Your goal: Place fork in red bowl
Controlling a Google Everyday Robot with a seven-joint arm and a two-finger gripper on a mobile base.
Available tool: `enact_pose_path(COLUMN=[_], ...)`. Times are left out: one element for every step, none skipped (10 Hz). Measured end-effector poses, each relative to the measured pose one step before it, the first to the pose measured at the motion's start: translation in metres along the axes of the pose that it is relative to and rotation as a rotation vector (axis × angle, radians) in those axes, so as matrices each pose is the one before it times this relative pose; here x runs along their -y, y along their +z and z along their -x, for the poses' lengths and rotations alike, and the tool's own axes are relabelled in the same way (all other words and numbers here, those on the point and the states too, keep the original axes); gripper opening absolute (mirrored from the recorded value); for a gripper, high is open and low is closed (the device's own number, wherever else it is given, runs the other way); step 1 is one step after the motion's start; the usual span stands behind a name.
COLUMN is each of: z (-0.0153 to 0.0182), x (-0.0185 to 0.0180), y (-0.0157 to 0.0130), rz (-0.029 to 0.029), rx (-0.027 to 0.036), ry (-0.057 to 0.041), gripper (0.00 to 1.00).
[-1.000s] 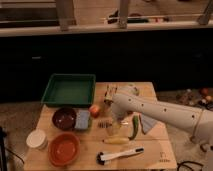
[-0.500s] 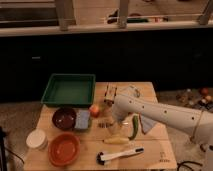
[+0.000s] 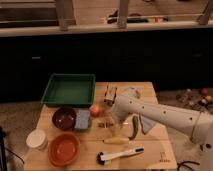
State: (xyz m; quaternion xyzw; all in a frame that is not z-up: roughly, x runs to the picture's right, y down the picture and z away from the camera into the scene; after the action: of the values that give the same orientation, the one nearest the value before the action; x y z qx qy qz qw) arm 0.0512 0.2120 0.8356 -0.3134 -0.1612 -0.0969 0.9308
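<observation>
1. Tabletop (image 3: 152,146) — wooden, with drop-off edges on every side. Most bare room lies toward 4 o'clock.
2. Arm (image 3: 165,117) enters from 3 o'clock. The end effector (image 3: 114,119) hangs near the tabletop centre; whether it is open or closed cannot be told.
3. Green tray (image 3: 68,89) sits at 11 o'clock, well apart from the likely route.
4. Red bowl (image 3: 64,148) sits at 7 o'clock, near the front edge. It is wide and shallow, so it should be an easy target, but release well inside the rim.
5. Obstacles: the maroon bowl (image 3: 65,118) is at the red bowl's 12 o'clock and the white cup (image 3: 36,139) at its 9 o'clock. The green pepper (image 3: 134,127) lies toward 4 o'clock of the end effector, the brush toward its 6 o'clock.
6. Fork (image 3: 106,124) — taken to be the slim sliver lying flat just beside the end effector, at its 8 o'clock. Judged light, stiff and slippery. Take hold mid-handle, across the narrow width. The red bowl lies at its 8 o'clock.
</observation>
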Motion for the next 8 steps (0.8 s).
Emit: enact_pose_path(z=[-0.00168, -0.00141, -0.00089, 0.00089, -0.00089, -0.00125, -0.00135, -0.00009], x=[-0.00296, -0.00152, -0.00129, -0.00064, -0.00046, -0.00051, -0.00033, -0.00004], y=[0.0019, 0.0015, 0.00158, 0.00244, 0.00112, 0.00037, 0.00078, 0.00072], rz=[0.00571, 0.00449, 0.00534, 0.00795, 0.0053, 0.00252, 0.00348, 0.00275], rx=[0.001, 0.00033, 0.00122, 0.00241, 0.00151, 0.0008, 0.00152, 0.00195], ry=[0.00349, 0.00249, 0.00319, 0.00021, 0.00363, 0.00308, 0.00385, 0.00128], gripper=[0.74, 0.74, 0.74, 0.7, 0.62, 0.58, 0.57, 0.57])
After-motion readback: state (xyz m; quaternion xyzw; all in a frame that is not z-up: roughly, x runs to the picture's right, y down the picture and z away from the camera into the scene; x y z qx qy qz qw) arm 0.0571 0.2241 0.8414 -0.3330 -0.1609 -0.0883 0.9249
